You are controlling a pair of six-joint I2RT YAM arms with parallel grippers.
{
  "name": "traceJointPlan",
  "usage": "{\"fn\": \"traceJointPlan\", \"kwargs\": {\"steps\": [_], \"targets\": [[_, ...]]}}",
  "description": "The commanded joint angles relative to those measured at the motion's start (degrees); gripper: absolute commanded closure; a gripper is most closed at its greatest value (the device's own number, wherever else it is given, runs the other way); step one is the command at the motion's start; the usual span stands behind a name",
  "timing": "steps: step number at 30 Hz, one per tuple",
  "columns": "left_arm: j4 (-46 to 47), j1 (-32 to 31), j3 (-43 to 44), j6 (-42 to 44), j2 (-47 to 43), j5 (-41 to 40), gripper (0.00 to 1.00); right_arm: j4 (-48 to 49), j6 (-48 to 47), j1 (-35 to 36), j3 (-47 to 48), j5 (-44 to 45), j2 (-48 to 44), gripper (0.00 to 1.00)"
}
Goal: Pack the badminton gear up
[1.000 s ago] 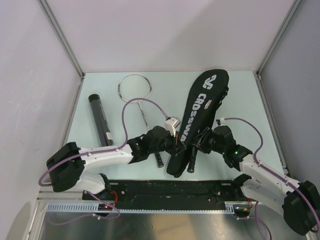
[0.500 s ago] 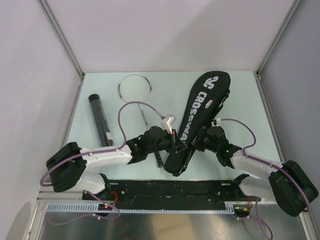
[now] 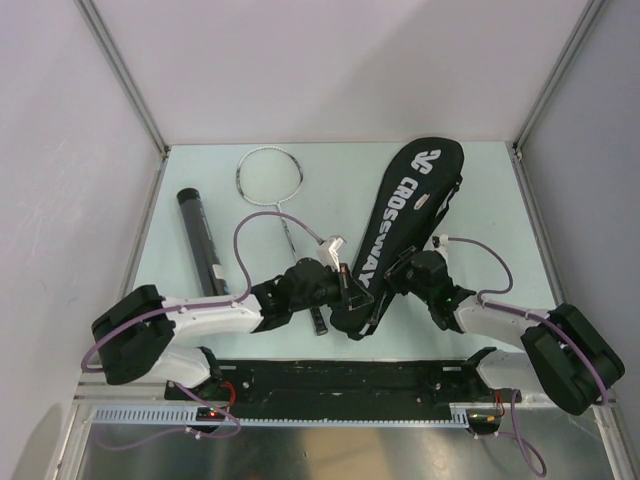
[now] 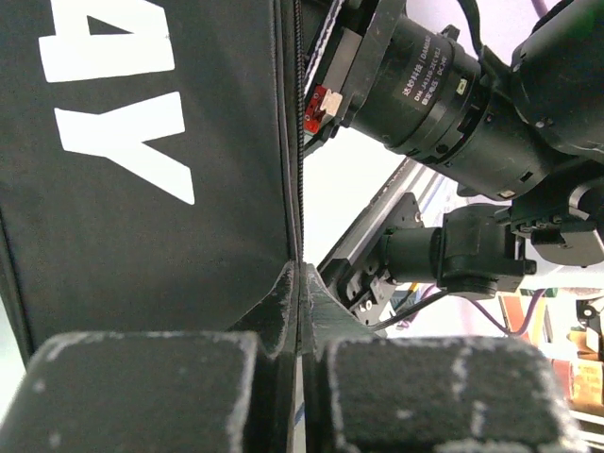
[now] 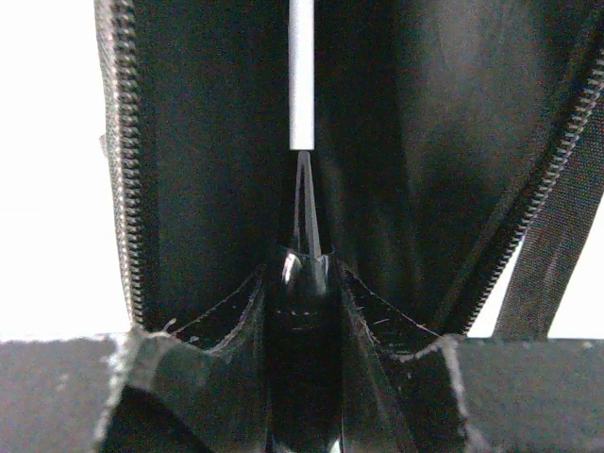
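Found the CROSSWAY bag (image 3: 400, 215) lying diagonally on the counter (image 3: 480, 190). Saw the left tool (image 4: 300, 283) clenched on its zipper edge, the right tool (image 5: 304, 274) grasping a racquet (image 5: 301, 75) by the handle inside the bag's mouth. Noted second racquet (image 3: 270, 175) and tube (image 3: 200, 238) lying leftward.

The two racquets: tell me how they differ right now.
The free racquet lies bare on the table, head and shaft in full view; the held racquet sits inside the open bag, mostly hidden. No gripper holds the free racquet; the right gripper is closed on the held racquet's handle. Both have a thin silver shaft.
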Motion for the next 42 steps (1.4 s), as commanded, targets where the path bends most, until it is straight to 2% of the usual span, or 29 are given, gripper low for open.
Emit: {"fn": "traceJointPlan", "kwargs": {"steps": [1,4,8,12,16,23,26,31,32,38,42], "targets": [[0.5,-0.5,0.5,0.8,-2.8,2.0,0.98,4.0,0.2,-0.2,0.3,3.8,0.7,0.9],[-7.1,-0.3,2.4,7.5,-3.1,-0.2,0.74,1.9,-2.0,0.5,0.4,3.9,-1.3,0.92],[-13.8,-0.8,4.7,16.5,-2.5,-3.5,0.51,0.7,-4.3,0.9,0.3,3.7,-3.4,0.93],[-15.0,-0.8,6.6,20.7,-0.9,-3.9,0.39,0.1,-5.2,1.1,0.3,4.2,-3.8,0.95],[-17.1,-0.8,9.6,23.1,1.8,-5.4,0.36,0.0,-6.0,1.2,0.4,4.6,-3.2,0.95],[-22.8,-0.8,13.9,26.1,6.3,-8.2,0.39,0.3,-7.8,1.2,0.3,5.4,-1.6,0.96],[-24.8,-0.9,15.0,27.0,7.2,-9.0,0.46,0.6,-8.5,1.2,0.4,5.5,-1.4,0.96],[-26.3,-0.8,16.4,27.5,7.1,-6.4,0.91,1.7,-7.9,0.8,0.4,5.0,-1.2,0.96],[-26.3,-0.8,16.5,27.2,6.8,-5.0,0.95,2.1,-7.4,0.4,0.5,4.6,-0.9,0.96],[-24.8,-1.5,16.1,21.2,2.8,2.7,1.0,5.8,-4.5,-2.1,1.2,2.8,0.7,0.95],[-19.1,-1.8,14.0,15.7,0.8,6.5,1.0,6.9,-2.8,-2.2,1.9,5.6,1.9,0.94]]}}
